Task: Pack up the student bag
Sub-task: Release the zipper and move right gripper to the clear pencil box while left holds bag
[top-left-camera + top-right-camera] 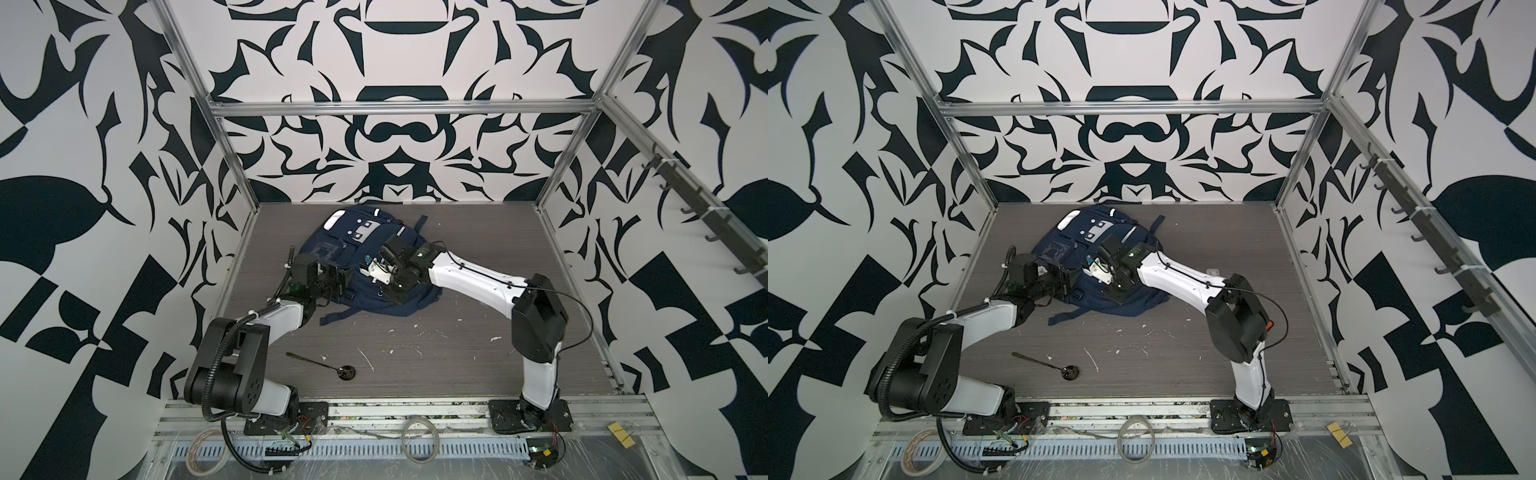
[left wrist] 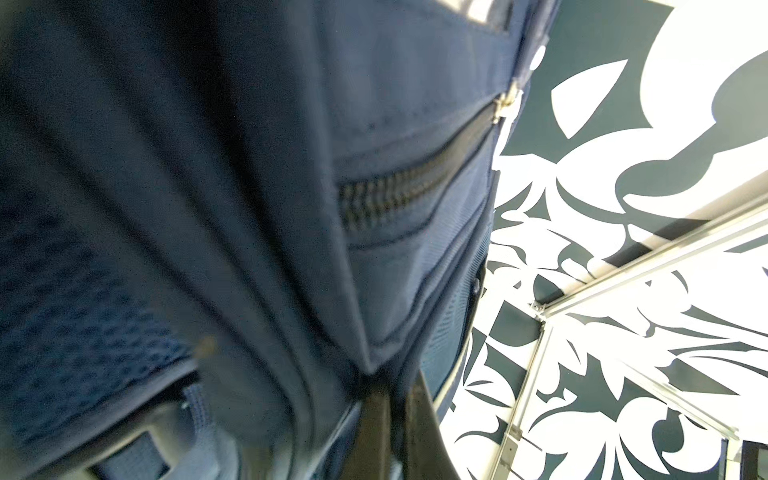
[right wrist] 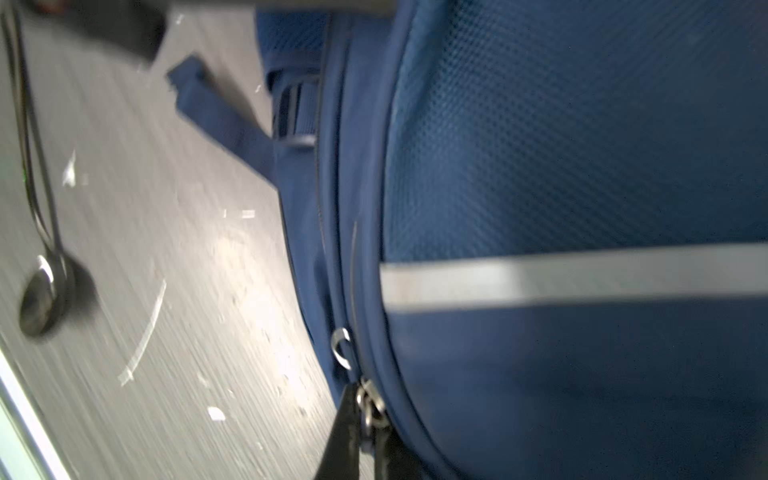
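Observation:
The student bag (image 1: 328, 249) (image 1: 1059, 249) is a navy backpack with white stripes, lying flat at the back middle of the table in both top views. My left gripper (image 1: 341, 286) (image 1: 1069, 284) presses into its left side. In the left wrist view the left gripper (image 2: 395, 428) is shut on a fold of the student bag's fabric (image 2: 208, 166), below a closed zip (image 2: 415, 187). My right gripper (image 1: 388, 293) (image 1: 1113, 291) lies over the bag's near part. In the right wrist view the right gripper (image 3: 368, 440) is shut on a metal zipper pull (image 3: 368, 401) at the student bag's (image 3: 582, 374) seam.
A black spoon (image 1: 320, 362) (image 1: 1044, 361) (image 3: 41, 299) lies on the grey table near the front left. A loose bag strap (image 1: 336, 318) trails toward the front. White flecks dot the table. Metal frame posts (image 1: 232, 158) and patterned walls close in the sides and back.

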Controlling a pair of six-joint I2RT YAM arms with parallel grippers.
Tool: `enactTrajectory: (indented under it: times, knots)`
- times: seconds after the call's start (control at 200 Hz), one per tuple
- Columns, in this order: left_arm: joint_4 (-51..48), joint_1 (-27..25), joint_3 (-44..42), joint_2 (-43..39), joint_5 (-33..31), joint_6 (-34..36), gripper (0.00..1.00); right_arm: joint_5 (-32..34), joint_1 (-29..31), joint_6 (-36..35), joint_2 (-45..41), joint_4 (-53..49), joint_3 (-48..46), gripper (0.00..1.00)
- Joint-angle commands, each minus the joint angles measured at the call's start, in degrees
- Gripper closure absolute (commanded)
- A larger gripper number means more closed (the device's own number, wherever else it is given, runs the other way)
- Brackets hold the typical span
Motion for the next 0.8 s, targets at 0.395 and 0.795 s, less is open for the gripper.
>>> enactTrajectory:
  times: [0.395,0.795]
  knots:
    - [0.5,-1.5,0.0,-0.4,2.1,-0.3,1.00,1.1,1.8,22.7,-0.3,13.6,7.2,0.83]
    - [-13.3,3.7,0.4,-2.0,2.3,16.5,1.00,2.9,-4.2,24.4,-19.8,9.6,-11.2,0.14]
